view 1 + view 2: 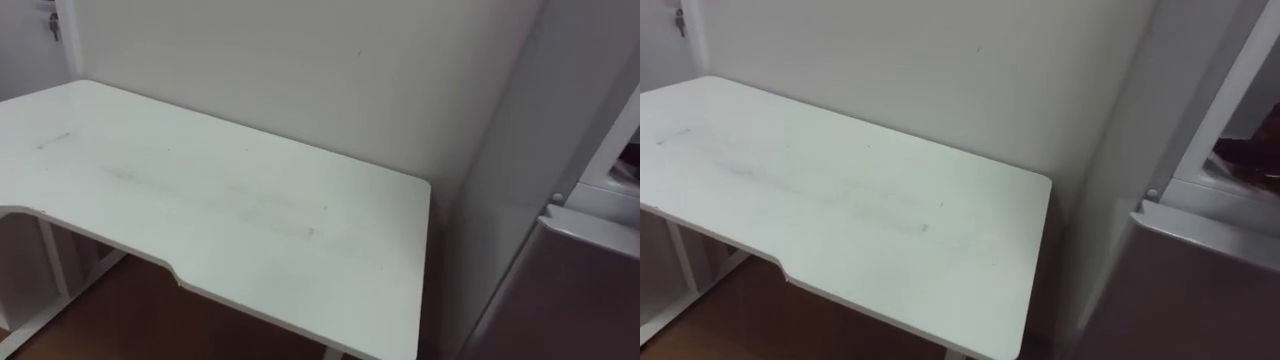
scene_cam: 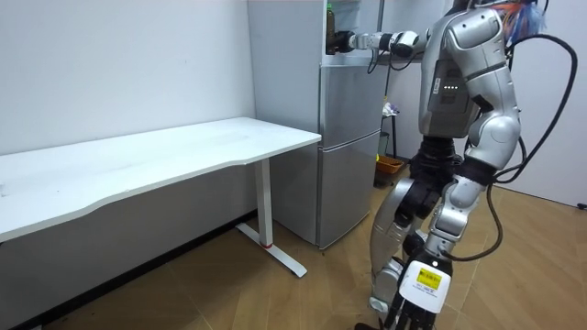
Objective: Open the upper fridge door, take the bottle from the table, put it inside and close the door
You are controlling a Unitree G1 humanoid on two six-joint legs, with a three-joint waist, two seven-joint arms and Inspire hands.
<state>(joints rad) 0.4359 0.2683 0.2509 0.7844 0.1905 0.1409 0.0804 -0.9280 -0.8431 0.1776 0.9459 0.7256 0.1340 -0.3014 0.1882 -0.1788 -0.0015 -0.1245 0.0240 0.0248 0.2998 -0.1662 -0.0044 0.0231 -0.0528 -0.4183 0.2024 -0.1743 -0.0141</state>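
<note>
Left of the fridge (image 2: 348, 156), near its side: long white worktop (image 1: 230, 210), smooth and matt, faintly scuffed, with a front edge cut in a shallow curve and rounded corners. Stands on slim white metal legs (image 2: 267, 206) over a wood-plank floor (image 2: 275, 302). Behind it, plain pale wall (image 1: 300, 70).

Fridge tall and boxy, grey metal with a dull sheen. Lower door (image 1: 590, 290) closed and flat-faced; upper compartment (image 2: 353, 18) open above it, white inside.

At the left edge of that opening, high in the fridge: bottle (image 2: 330, 16), seen as a small narrow greenish-yellow shape, too small to make out cap, label or material. Sits inside the upper fridge, just above and slightly left of the right hand (image 2: 344, 41).

Right hand dark, at the end of a pale forearm stretched level into the fridge opening. Cannot tell whether touching the bottle or apart from it, nor whether open or closed.

Right of the fridge, before its front: robot upright on both feet, knees slightly bent. Left hand (image 2: 471, 170) low by the hip, well away from the fridge; state not readable.
</note>
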